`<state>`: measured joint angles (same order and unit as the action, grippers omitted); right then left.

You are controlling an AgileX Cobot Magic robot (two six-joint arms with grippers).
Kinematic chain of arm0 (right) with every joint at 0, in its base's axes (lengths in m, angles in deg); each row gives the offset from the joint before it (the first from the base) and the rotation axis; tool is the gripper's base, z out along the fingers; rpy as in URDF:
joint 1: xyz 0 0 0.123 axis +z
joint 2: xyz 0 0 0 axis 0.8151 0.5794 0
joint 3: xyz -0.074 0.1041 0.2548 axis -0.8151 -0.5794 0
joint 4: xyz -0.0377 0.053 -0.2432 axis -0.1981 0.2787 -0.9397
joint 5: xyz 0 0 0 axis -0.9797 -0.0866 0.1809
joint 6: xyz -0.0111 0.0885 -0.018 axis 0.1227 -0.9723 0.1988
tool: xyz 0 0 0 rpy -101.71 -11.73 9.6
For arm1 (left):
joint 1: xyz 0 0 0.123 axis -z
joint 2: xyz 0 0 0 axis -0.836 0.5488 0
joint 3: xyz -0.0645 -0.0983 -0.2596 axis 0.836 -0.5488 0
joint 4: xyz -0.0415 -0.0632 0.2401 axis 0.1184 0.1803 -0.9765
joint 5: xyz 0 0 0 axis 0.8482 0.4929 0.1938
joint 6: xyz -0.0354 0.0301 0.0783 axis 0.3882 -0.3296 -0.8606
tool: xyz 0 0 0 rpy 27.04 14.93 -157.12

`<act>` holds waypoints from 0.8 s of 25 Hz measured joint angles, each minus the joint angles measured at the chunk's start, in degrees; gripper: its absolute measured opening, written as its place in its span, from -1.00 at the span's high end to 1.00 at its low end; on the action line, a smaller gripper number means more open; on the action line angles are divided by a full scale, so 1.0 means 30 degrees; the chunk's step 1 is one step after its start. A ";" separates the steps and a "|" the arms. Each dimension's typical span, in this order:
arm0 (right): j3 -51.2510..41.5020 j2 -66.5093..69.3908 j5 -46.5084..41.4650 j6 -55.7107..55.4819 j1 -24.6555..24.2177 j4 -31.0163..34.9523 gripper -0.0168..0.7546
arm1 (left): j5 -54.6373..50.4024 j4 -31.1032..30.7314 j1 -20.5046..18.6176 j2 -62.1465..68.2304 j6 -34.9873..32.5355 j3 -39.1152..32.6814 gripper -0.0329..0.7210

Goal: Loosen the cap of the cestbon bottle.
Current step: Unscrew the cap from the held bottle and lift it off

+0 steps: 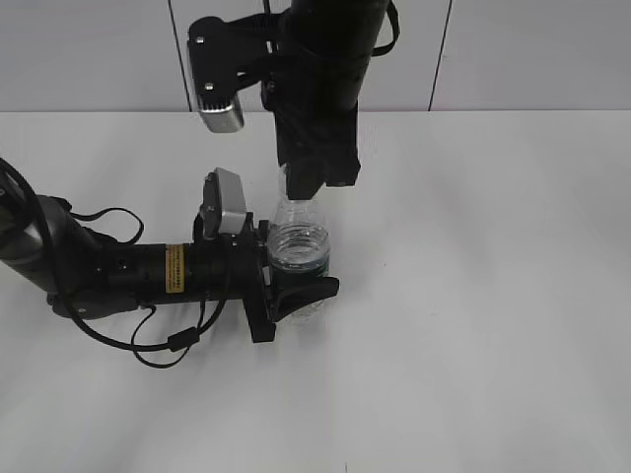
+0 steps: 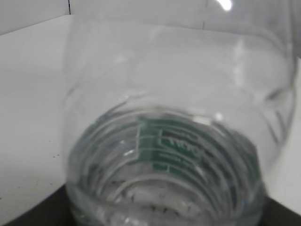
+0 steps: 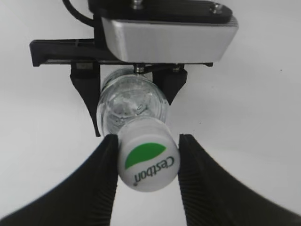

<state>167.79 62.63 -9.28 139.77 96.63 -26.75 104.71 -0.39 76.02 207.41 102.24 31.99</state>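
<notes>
We see the cestbon bottle standing on the white table near the middle of the exterior view, its long axis close to vertical but leaning a little, with the neck pointing up toward the arm above it. The left gripper reaches in from the left, lying low and roughly level with the table, and its black fingers clasp the bottle around its lower body, where the green label sits; in the left wrist view the bottle fills nearly the whole picture, with the green label visible through the clear ribbed plastic. The right gripper comes straight down from above. In the right wrist view we look down the bottle's axis onto the cap, whose white top with a green patch and the "Cestbon" lettering faces the camera. The two ridged black fingers stand on either side of the cap, pressed against or just at its rim; we cannot tell how firmly they grip. Below the cap, the left gripper flanks the bottle.
</notes>
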 joint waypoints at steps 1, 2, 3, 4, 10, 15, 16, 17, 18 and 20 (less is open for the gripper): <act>0.0000 0.0000 0.0000 0.0566 0.0020 0.0000 0.20 | 0.0000 0.0000 0.0000 0.0000 0.0000 0.0000 -0.18; 0.0000 0.0000 -0.0006 0.1147 0.0020 -0.0027 0.20 | -0.0019 0.0000 0.0000 0.0000 0.0000 0.0000 -0.18; 0.0000 0.0000 -0.0022 0.1577 0.0020 -0.0066 0.20 | -0.0019 0.0006 0.0000 0.0000 0.0000 0.0000 -0.18; 0.0000 0.0000 -0.0022 0.2004 0.0020 -0.0084 0.20 | -0.0019 0.0006 0.0000 0.0000 0.0000 0.0000 -0.18; 0.0000 -0.0015 -0.0022 0.4135 0.0058 -0.0233 0.20 | -0.0019 0.0042 0.0017 0.0000 0.0000 0.0000 -0.18; 0.0000 -0.0036 0.0053 0.4697 0.0058 -0.0575 0.20 | -0.0019 0.0104 0.0017 0.0000 0.0118 0.0000 -0.18; 0.0000 -0.0036 0.0053 0.4719 0.0058 -0.0575 0.20 | -0.0019 0.0104 0.0017 0.0000 0.0118 0.0000 -0.18; 0.0000 -0.0036 0.0053 0.4736 0.0058 -0.0575 0.20 | -0.0019 0.0104 0.0017 0.0000 0.0118 0.0000 -0.18; 0.0000 -0.0036 0.0053 0.4686 0.0058 -0.0575 0.20 | -0.0019 0.0104 0.0017 0.0000 0.0118 0.0000 -0.18; 0.0000 -0.0036 0.0053 0.4317 0.0058 -0.0599 0.20 | -0.0019 0.0104 0.0017 0.0000 0.0118 0.0000 -0.18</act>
<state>167.79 62.52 -9.12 152.72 96.81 -28.55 104.65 -0.08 76.07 207.41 102.59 31.99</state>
